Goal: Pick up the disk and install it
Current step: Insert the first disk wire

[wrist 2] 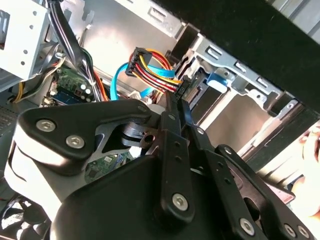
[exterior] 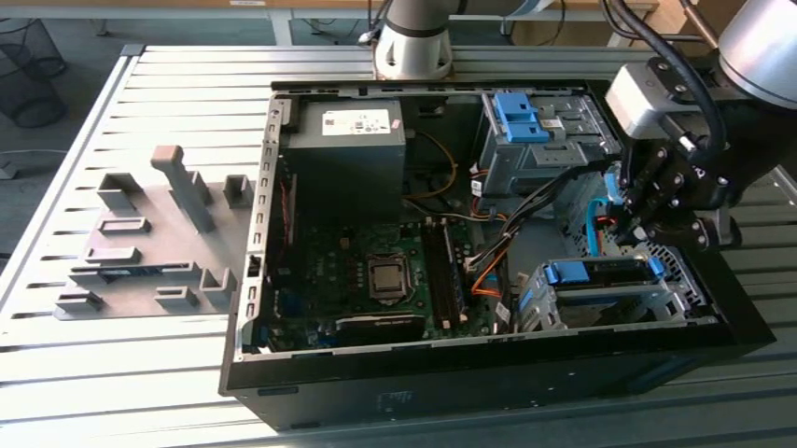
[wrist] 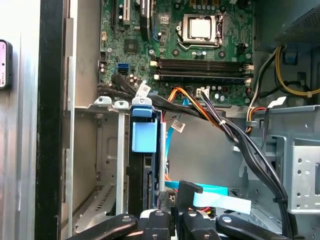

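The disk (exterior: 598, 273), a dark drive in bright blue caddy rails, sits in the lower metal bay at the exterior view's right of the open computer case (exterior: 249, 308). Its blue tab shows in both wrist views (wrist: 143, 135) (wrist 2: 219, 80). My gripper (exterior: 626, 245) hangs just above and behind that bay, inside the case. Its black fingers (wrist 2: 170, 135) lie close together, shut, their tips (wrist 2: 176, 102) at a black connector (wrist 2: 179, 86) with red, yellow and black wires. A light-blue flat cable (wrist: 215, 197) runs beside the gripper (wrist: 172, 215).
A grey power supply (exterior: 355, 131) fills the case's far corner. A blue bracket (exterior: 517, 117) sits in the upper drive cage. The motherboard (exterior: 373, 271) lies on the case floor, with a cable bundle (wrist: 225, 125) crossing it. A grey fixture (exterior: 149, 243) lies on the slatted table at the exterior view's left.
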